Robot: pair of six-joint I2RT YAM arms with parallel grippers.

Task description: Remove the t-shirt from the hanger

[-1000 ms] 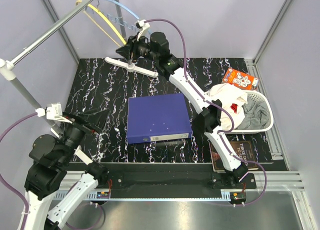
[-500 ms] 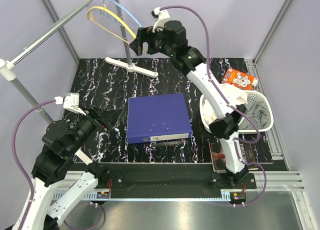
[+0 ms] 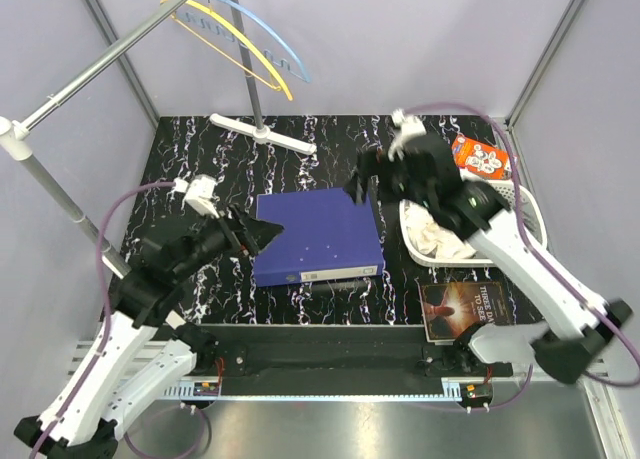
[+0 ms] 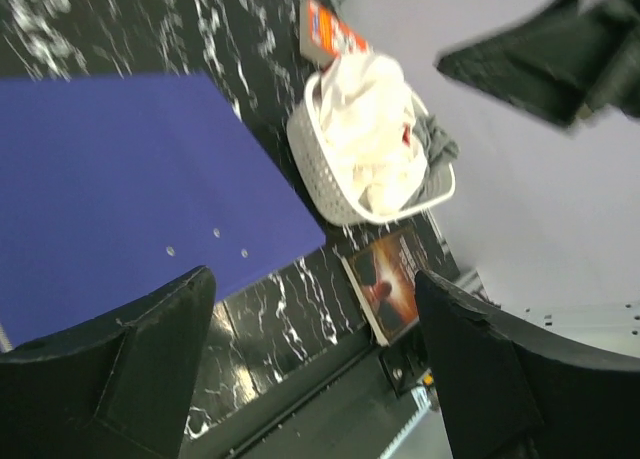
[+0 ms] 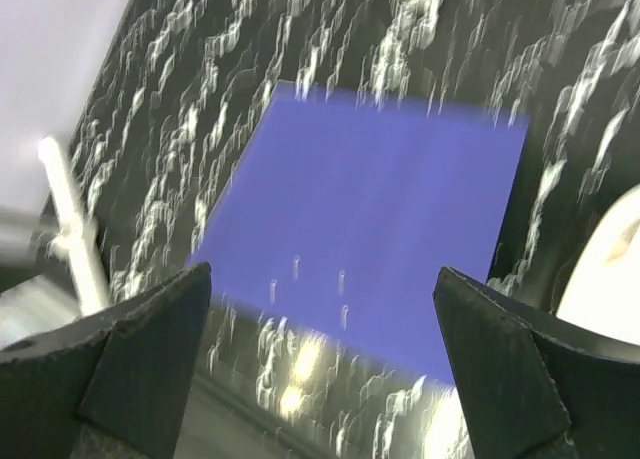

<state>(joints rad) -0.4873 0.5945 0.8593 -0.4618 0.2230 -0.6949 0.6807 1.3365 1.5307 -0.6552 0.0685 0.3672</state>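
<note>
Two bare hangers, one yellow (image 3: 240, 49) and one blue (image 3: 272, 41), hang from the grey rail (image 3: 100, 57) at the back left. No shirt is on them. A white t-shirt (image 3: 436, 237) lies in the white basket (image 3: 532, 211) at the right, also shown in the left wrist view (image 4: 368, 144), beside grey cloth (image 4: 437, 144). My left gripper (image 3: 260, 231) (image 4: 312, 275) is open and empty over the left edge of the blue binder. My right gripper (image 3: 358, 184) (image 5: 322, 271) is open and empty above the binder's right edge, left of the basket.
A blue binder (image 3: 315, 234) (image 5: 380, 209) lies mid-table. A dark book (image 3: 470, 307) (image 4: 385, 284) lies at the front right. An orange snack box (image 3: 480, 156) sits behind the basket. The rack's white foot (image 3: 262, 134) and upright pole (image 3: 245, 59) stand at the back.
My right arm has swung from the hangers at the back down and right to beside the basket. My left arm has reached right to the binder. The hangers now hang free.
</note>
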